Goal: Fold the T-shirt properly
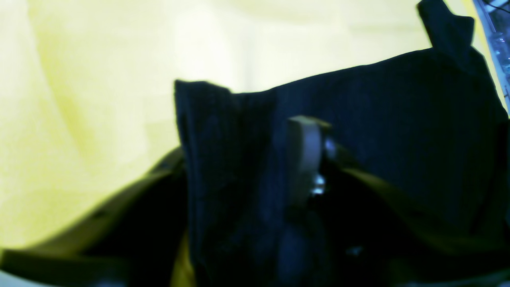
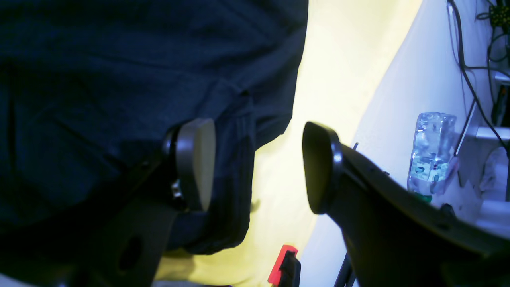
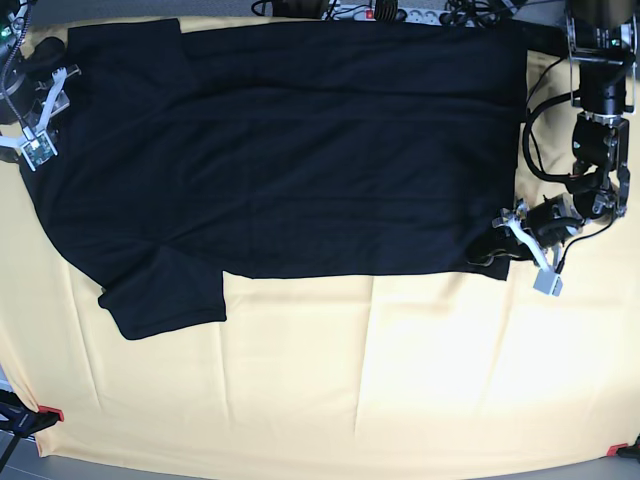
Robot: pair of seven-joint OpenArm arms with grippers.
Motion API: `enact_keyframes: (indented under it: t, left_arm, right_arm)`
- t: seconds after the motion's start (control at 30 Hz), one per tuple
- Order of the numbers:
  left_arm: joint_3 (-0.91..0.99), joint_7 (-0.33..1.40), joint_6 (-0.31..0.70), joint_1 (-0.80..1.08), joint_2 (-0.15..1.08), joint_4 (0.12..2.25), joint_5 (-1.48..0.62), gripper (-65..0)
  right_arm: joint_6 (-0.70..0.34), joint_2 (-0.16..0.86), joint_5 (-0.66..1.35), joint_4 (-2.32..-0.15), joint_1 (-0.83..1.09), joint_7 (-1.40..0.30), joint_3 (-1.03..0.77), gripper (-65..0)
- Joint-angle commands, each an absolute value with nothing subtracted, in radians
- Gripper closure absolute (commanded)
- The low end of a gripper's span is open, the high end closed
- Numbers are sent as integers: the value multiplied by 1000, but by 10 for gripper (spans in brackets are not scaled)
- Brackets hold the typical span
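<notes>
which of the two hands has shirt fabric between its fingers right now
The left hand, at the T-shirt hem corner on the base view's right: black fabric is bunched between its fingers. The right hand stands open, cloth beside one finger only.

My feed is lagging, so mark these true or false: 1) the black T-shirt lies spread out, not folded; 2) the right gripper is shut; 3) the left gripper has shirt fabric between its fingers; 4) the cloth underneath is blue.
1) The black cotton T-shirt lies spread out: true.
2) The right gripper is shut: false, its jaws stand open beside the fabric.
3) The left gripper has fabric between its fingers: true.
4) The cloth is blue: false, the yellow cloth covers the table.
</notes>
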State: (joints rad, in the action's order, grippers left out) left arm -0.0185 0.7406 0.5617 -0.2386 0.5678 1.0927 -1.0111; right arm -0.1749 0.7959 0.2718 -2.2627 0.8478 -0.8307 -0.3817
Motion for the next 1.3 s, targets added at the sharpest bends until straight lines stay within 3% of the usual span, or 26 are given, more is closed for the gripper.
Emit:
enact_keyframes:
  t: [0.0, 0.07, 0.23, 0.43, 0.7, 1.0, 1.27]
  left_arm:
    - [-19, 764, 564, -256, 579, 1099, -1001, -104]
    - [-19, 764, 536, -271, 580, 1099, -991, 0]
    - [-19, 764, 462, -325, 580, 1099, -943, 0]
    - [-19, 770, 467, -393, 582, 1099, -947, 0]
    - [-19, 893, 646, -402, 582, 1099, -1121, 0]
    - [-19, 896, 652, -395, 582, 1099, -1108, 0]
    - [-19, 896, 651, -393, 582, 1099, -1081, 0]
  right_arm:
    - [-164, 812, 265, -2275, 846, -822, -393, -373]
    - [-163, 811, 265, -2275, 844, -822, -393, -373]
    - [-163, 811, 265, -2275, 844, -820, -393, -373]
    - [-153, 811, 264, -2275, 844, -811, -393, -373]
    - [-154, 809, 267, -2275, 819, -811, -393, -373]
    - [-133, 764, 301, -2238, 651, -757, -393, -372]
    - [-348, 645, 563, -1894, 261, -752, -393, -372]
